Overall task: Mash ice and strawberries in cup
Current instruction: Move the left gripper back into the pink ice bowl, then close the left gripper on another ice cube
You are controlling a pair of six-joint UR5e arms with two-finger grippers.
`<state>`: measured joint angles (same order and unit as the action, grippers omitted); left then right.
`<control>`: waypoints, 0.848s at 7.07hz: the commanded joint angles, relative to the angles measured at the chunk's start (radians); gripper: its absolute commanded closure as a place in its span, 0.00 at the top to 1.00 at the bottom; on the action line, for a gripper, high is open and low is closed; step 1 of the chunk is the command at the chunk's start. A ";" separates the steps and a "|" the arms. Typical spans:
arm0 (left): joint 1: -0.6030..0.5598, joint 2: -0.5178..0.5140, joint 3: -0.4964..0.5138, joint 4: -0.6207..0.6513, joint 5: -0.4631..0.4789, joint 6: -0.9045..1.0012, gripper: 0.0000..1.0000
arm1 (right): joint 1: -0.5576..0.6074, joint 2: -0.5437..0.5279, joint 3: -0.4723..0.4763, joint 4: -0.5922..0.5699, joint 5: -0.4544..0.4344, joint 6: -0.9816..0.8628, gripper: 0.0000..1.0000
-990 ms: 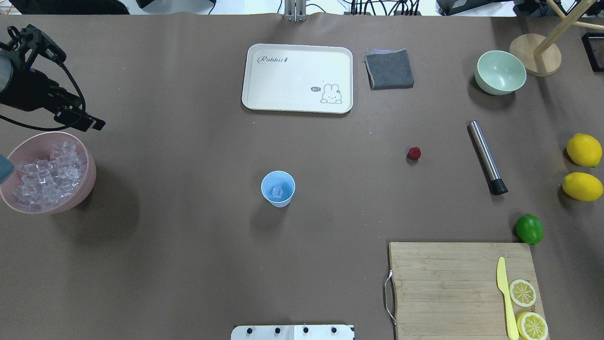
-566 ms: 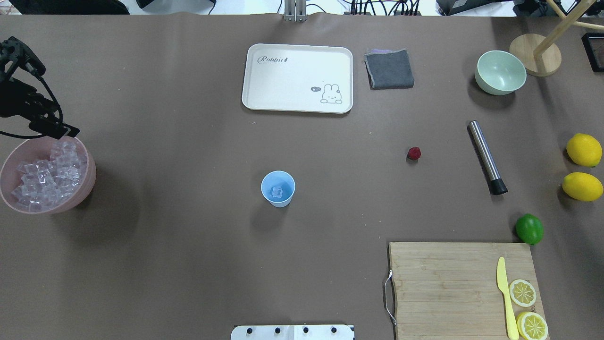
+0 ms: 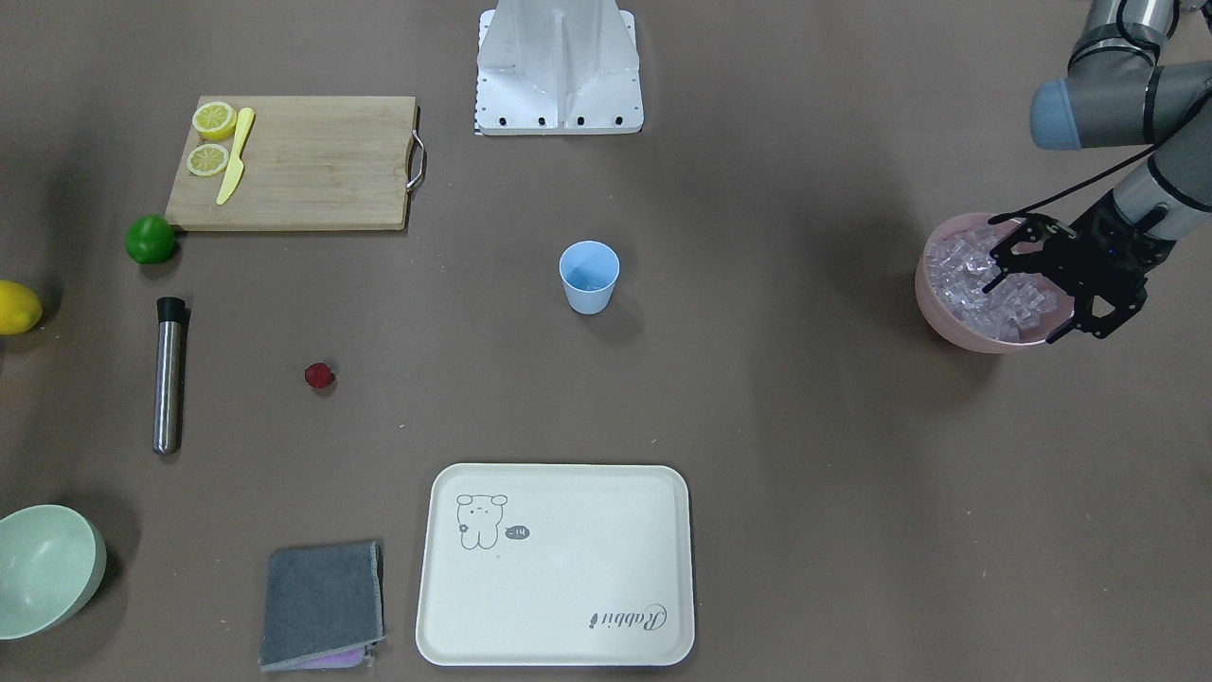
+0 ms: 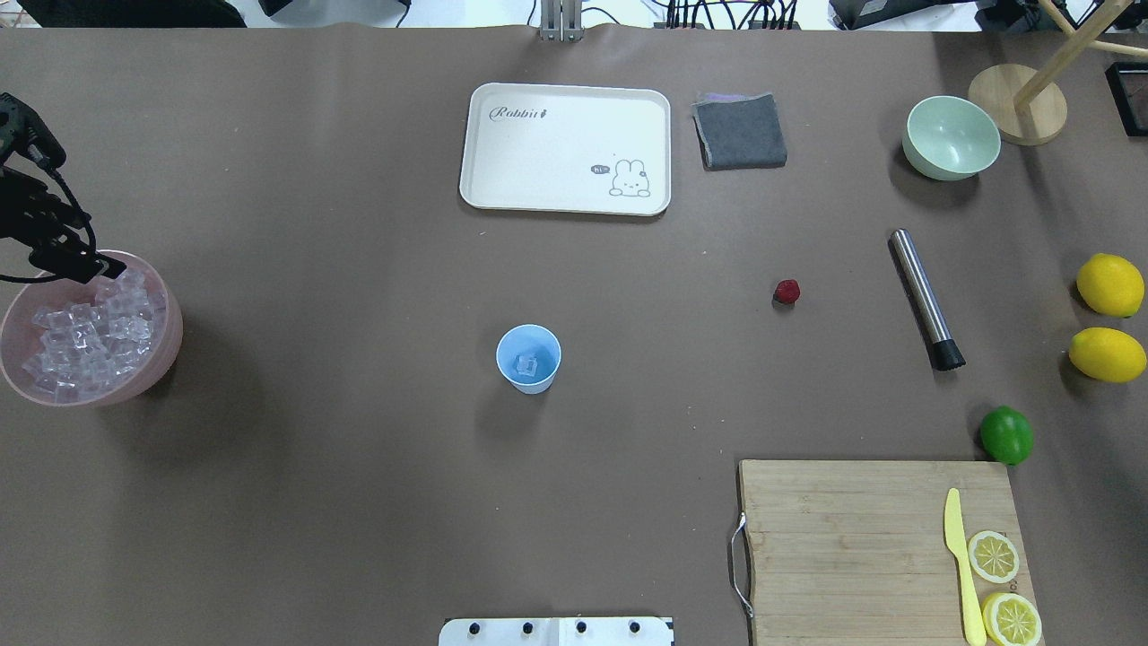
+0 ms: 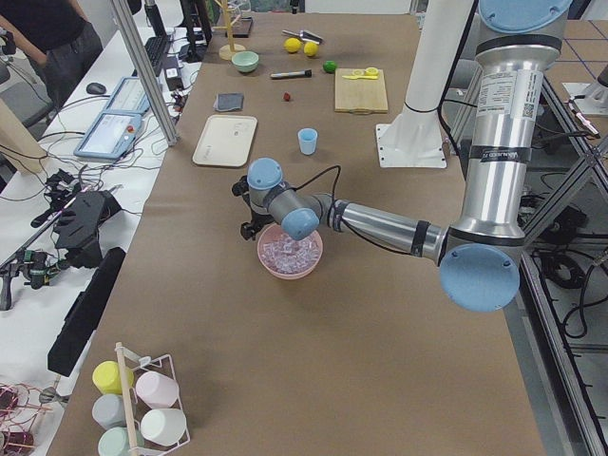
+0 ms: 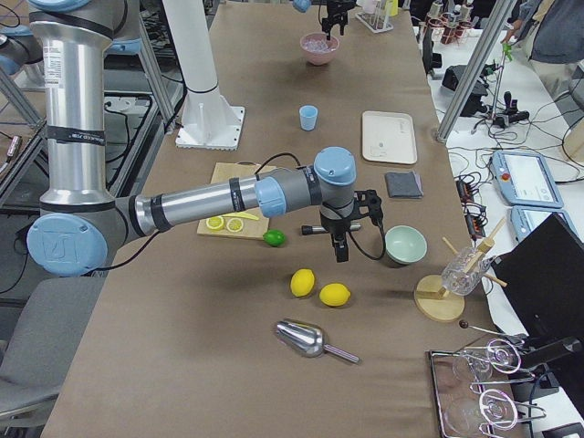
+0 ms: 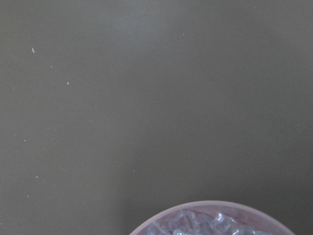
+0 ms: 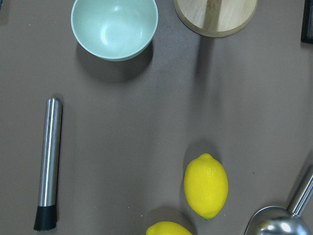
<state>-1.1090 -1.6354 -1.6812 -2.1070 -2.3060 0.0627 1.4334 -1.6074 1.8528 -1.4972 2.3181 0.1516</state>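
Note:
The light blue cup (image 4: 528, 357) stands mid-table with one ice cube (image 4: 526, 364) inside; it also shows in the front view (image 3: 589, 275). More ice (image 4: 85, 336) fills the pink bowl (image 4: 170, 332) at the far left. The dark red strawberry (image 4: 787, 291) lies on the table right of the cup. My left gripper (image 3: 1023, 311) is open, its fingers spread just above the ice in the bowl (image 3: 947, 327). My right gripper (image 6: 342, 246) hangs above the table near the lemons; it is open.
A steel muddler (image 4: 924, 296) lies right of the strawberry. A green bowl (image 4: 951, 136), grey cloth (image 4: 740, 131) and white tray (image 4: 565, 148) sit at the back. Lemons (image 4: 1109, 284), a lime (image 4: 1006, 434) and a cutting board (image 4: 879, 547) with a knife are on the right.
My left gripper has moved left and down, from beside the pink bowl's far rim to over the ice. Nothing else has moved.

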 commanded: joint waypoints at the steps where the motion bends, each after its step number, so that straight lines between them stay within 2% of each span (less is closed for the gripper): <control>1: 0.008 -0.001 0.014 -0.002 -0.001 0.040 0.95 | -0.001 0.003 0.000 0.000 -0.002 0.000 1.00; 3: 0.026 -0.001 0.012 -0.004 -0.007 0.040 0.95 | -0.001 0.003 -0.001 0.000 -0.006 -0.001 1.00; 5: 0.063 0.029 0.014 -0.062 0.000 0.040 0.95 | 0.001 -0.002 0.000 0.002 -0.006 -0.003 1.00; 6: 0.077 0.032 0.017 -0.070 0.002 0.039 0.87 | -0.001 -0.002 0.000 0.002 -0.006 -0.003 1.00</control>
<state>-1.0527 -1.6135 -1.6666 -2.1575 -2.3076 0.1027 1.4333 -1.6082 1.8528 -1.4961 2.3118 0.1493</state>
